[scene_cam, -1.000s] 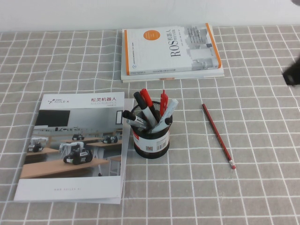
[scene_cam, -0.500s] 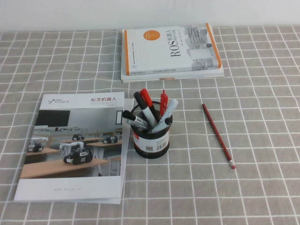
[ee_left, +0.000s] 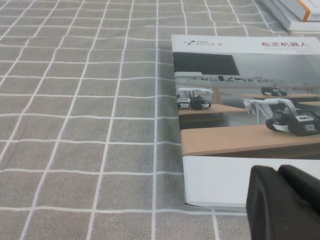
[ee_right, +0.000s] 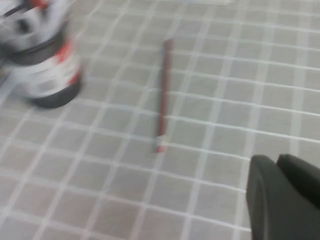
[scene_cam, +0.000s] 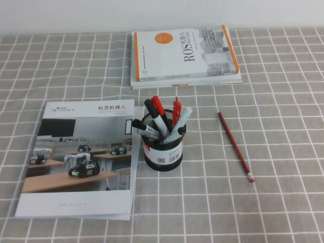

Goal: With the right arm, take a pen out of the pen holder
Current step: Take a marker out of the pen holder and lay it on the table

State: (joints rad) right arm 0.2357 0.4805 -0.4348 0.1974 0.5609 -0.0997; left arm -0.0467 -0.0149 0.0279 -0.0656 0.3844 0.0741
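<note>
A black mesh pen holder (scene_cam: 163, 152) stands mid-table with several red and black markers (scene_cam: 161, 117) sticking out of it. To its right a red pencil (scene_cam: 236, 147) lies flat on the checked cloth. Neither gripper appears in the high view. The right wrist view shows my right gripper (ee_right: 277, 165) shut and holding nothing above the cloth, off to the side of the pencil (ee_right: 163, 95), with the pen holder (ee_right: 45, 70) farther away. My left gripper (ee_left: 279, 172) is shut and empty over the near edge of a booklet (ee_left: 240, 100).
The booklet (scene_cam: 81, 157) with robot photos lies left of the holder, nearly touching it. A stack of books (scene_cam: 185, 55) lies at the back, behind the holder. Grey checked cloth (scene_cam: 283, 202) covers the table.
A dark part of the right arm at the high view's right edge one second ago has gone out of that view. Holder, markers and pencil have not moved.
</note>
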